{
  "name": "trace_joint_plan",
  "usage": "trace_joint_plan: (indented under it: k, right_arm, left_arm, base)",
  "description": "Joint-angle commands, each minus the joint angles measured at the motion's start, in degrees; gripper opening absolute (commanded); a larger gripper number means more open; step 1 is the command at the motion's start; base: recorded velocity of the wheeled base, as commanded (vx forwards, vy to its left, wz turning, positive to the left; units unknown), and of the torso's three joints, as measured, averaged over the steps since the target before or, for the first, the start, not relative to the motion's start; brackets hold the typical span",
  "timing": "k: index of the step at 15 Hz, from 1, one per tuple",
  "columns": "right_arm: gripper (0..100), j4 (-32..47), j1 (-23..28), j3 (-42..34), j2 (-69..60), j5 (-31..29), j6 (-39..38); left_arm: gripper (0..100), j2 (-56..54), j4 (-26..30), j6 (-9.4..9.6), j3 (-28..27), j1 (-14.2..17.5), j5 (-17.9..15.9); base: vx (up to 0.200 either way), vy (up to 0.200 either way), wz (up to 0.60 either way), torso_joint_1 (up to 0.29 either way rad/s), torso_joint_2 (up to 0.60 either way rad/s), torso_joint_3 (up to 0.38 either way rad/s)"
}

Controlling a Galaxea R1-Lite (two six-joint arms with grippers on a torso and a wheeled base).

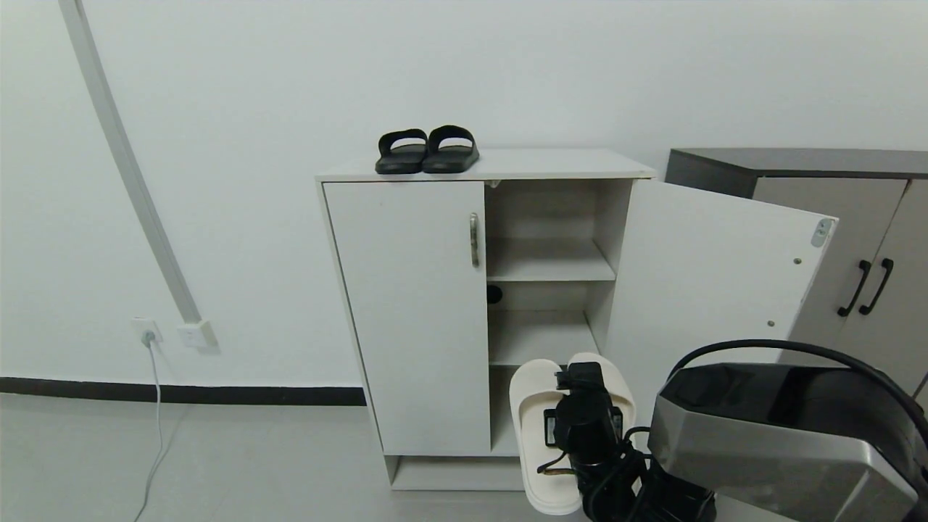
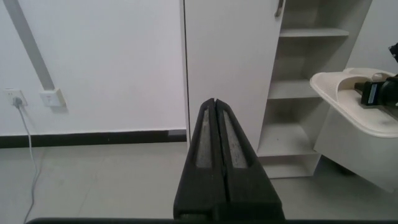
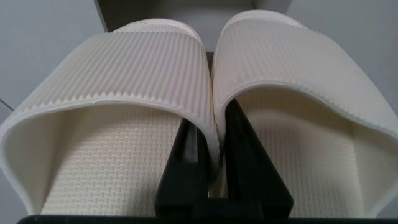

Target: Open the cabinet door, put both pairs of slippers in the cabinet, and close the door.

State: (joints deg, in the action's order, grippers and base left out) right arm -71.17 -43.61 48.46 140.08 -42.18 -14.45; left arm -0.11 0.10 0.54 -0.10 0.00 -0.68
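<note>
Slippers (image 1: 533,435), inner edges pinched together in the right gripper (image 3: 210,143), point toes-first at the open shelves (image 1: 544,337) beyond.

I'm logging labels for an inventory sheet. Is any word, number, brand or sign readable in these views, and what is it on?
No text can be read anywhere.
White slippers: ribbed straps, no print visible.
Black slippers: plain.
Cabinet and its open door: no label.
Grey tab at the door's corner: too small to show any mark.
Wall sockets: no marking legible.
</note>
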Motion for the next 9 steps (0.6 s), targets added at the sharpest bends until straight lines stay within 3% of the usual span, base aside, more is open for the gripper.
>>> trace_joint_plan:
  k: [1, 9]
  right_arm:
    - [0, 0.0, 0.0, 0.6, 1.1, 0.0, -0.1]
    - [0, 0.1, 0.8, 4.2, 5.4, 0.0, -0.1]
  left_arm:
    - [0, 0.1, 0.0, -0.01, 0.0, 0.0, -0.1]
    - [0, 0.1, 0.0, -0.01, 0.0, 0.0, -0.1]
  base:
    - [0.000, 0.000, 0.00, 0.002, 0.00, -0.159]
    - [0.000, 0.000, 0.00, 0.004, 0.00, -0.189]
